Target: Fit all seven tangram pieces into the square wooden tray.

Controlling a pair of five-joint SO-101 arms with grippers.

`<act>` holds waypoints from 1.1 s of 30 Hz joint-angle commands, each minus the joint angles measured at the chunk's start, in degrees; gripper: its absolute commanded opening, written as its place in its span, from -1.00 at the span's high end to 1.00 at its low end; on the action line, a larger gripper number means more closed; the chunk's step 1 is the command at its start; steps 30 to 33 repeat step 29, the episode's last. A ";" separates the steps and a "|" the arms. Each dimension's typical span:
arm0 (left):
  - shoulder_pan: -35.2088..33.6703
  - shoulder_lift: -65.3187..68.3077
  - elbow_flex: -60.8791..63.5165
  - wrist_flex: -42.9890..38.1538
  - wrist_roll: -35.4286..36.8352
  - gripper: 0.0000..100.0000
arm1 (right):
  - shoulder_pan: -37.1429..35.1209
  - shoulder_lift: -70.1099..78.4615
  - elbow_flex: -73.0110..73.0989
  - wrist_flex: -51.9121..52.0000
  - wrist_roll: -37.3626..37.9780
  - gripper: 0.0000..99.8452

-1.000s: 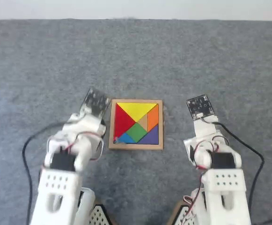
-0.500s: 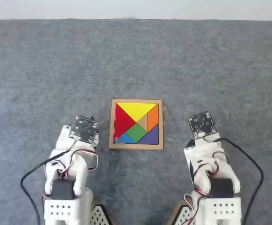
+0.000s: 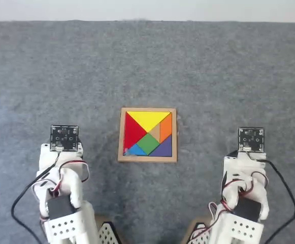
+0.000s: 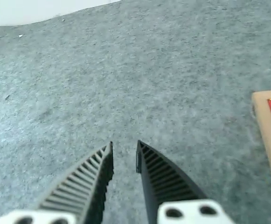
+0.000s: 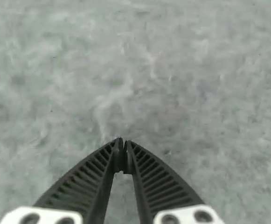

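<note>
The square wooden tray (image 3: 122, 136) lies mid-table, packed with coloured tangram pieces: a yellow triangle (image 3: 148, 120), a red triangle (image 3: 133, 132), a green piece (image 3: 148, 144), an orange piece (image 3: 166, 127), a purple triangle (image 3: 162, 149), a small blue triangle (image 3: 135, 150) and a tan triangle (image 3: 156, 133). The left arm (image 3: 64, 152) stands to the tray's left, the right arm (image 3: 250, 157) to its right, both well apart from it. My left gripper (image 4: 124, 146) hovers over bare carpet with a narrow gap and nothing in it; the tray's corner (image 4: 265, 126) shows beside it. My right gripper (image 5: 121, 141) is shut and holds nothing.
Grey carpet (image 3: 147, 61) covers the whole table, with wide free room beyond and beside the tray. A pale wall (image 3: 147, 10) runs along the far edge. Black cables (image 3: 23, 198) trail near both arm bases.
Both arms have moved outward from the tray, the left one leftward, the right one rightward. The tray and its pieces have not moved.
</note>
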 commanded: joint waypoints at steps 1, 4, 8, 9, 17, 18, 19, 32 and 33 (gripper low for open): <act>-0.53 0.62 -0.48 -1.05 0.62 0.84 | 1.10 0.31 0.97 4.79 0.70 0.98; -0.53 0.62 -0.48 -1.05 0.62 0.84 | 1.10 0.31 0.97 10.59 0.70 0.98; -0.53 0.62 -0.48 -1.05 0.62 0.84 | 1.01 -0.04 0.97 14.46 0.62 0.98; -0.53 0.62 -0.48 -0.97 0.62 0.84 | 1.01 -0.22 0.97 14.99 0.62 0.98; -0.53 0.00 -0.48 22.07 0.26 0.84 | 1.01 -0.31 0.97 15.08 0.62 0.98; -0.53 -0.35 -0.48 20.75 0.53 0.84 | 1.01 -0.31 0.97 15.08 0.62 0.98; -0.53 -0.79 -0.48 20.40 0.62 0.84 | 1.01 -0.31 0.97 15.08 0.62 0.98; -0.62 -1.23 -0.57 22.51 0.35 0.84 | 1.01 -0.31 0.97 15.08 0.62 0.98; -0.62 -1.23 -0.57 22.51 0.35 0.84 | 1.01 -0.31 0.97 15.08 0.62 0.98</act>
